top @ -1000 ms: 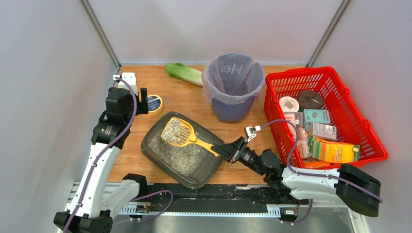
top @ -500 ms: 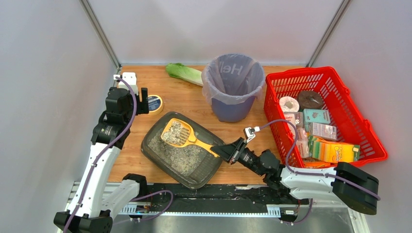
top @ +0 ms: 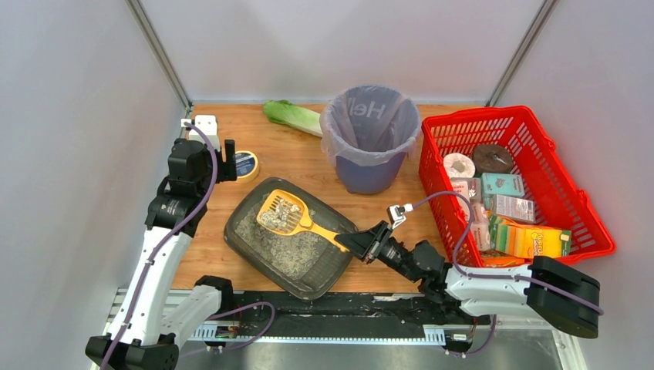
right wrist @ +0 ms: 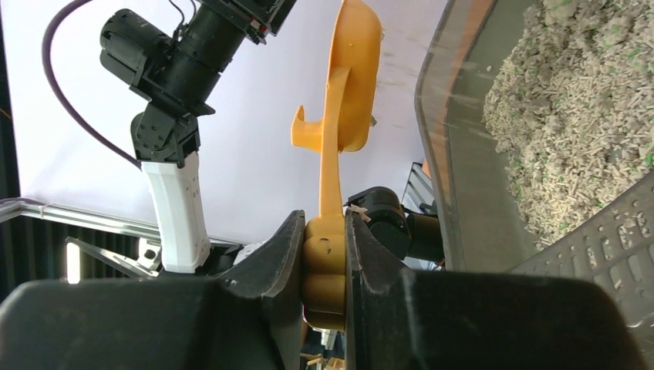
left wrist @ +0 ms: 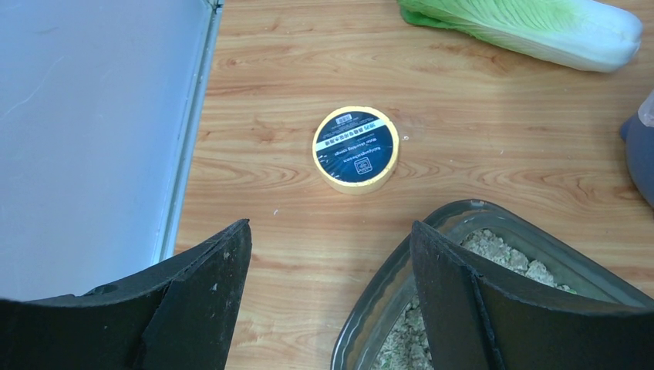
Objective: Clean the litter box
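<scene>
Held almost still since a second ago, the orange scoop (top: 282, 213) holds litter over the litter box (top: 328, 271), which sits on the wooden counter (top: 293, 158) near-left of the bag-lined bin (top: 370, 142). Your right gripper (top: 353, 243) pinches the scoop's handle. Your left gripper (left wrist: 330, 227) hangs spread near the tape roll (left wrist: 355, 149).

A wooden bench (top: 297, 162) sits inside plain pale grey walls (top: 332, 38) on the left, far and right sides. Two slanted metal posts (top: 159, 50) mark the far corners; light is even and soft.
</scene>
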Action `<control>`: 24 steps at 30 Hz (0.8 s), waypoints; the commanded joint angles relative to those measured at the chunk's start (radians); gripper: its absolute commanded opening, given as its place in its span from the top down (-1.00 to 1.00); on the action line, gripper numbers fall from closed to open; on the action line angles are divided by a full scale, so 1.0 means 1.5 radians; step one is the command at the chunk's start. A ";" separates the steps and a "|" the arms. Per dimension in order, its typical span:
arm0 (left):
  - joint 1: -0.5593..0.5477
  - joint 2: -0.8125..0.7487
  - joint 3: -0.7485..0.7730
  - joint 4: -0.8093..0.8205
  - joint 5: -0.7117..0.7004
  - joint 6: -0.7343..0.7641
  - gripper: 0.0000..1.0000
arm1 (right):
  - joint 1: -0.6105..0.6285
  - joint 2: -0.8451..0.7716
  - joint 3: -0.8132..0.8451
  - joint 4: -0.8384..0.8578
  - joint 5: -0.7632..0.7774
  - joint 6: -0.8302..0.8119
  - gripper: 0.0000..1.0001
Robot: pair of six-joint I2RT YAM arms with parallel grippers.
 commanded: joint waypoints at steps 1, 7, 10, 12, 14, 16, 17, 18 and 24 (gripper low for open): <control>-0.001 -0.004 0.000 0.021 -0.001 0.002 -0.67 | 0.011 -0.001 0.042 0.006 -0.015 -0.024 1.00; -0.001 -0.007 0.000 0.022 0.007 -0.001 -0.67 | 0.012 -0.006 0.035 0.001 0.012 -0.014 1.00; -0.001 -0.005 0.001 0.021 0.011 -0.001 -0.67 | 0.012 -0.010 -0.004 0.035 0.047 0.029 1.00; -0.001 -0.007 0.002 0.021 0.012 -0.002 -0.67 | 0.012 -0.012 -0.022 0.057 0.079 0.030 1.00; -0.001 -0.012 -0.003 0.024 0.010 -0.002 -0.67 | 0.018 -0.007 0.033 -0.007 0.013 -0.004 1.00; -0.001 -0.012 -0.002 0.025 0.010 -0.001 -0.67 | 0.017 -0.014 0.026 -0.013 0.049 0.008 1.00; -0.001 -0.010 -0.001 0.023 0.010 -0.001 -0.66 | 0.016 -0.028 0.002 -0.001 0.082 0.027 0.99; -0.001 -0.010 -0.001 0.022 0.010 -0.001 -0.67 | 0.016 -0.029 -0.011 0.010 0.096 0.033 1.00; -0.001 -0.005 0.002 0.020 0.013 -0.002 -0.66 | 0.016 -0.018 -0.006 0.009 0.073 0.037 1.00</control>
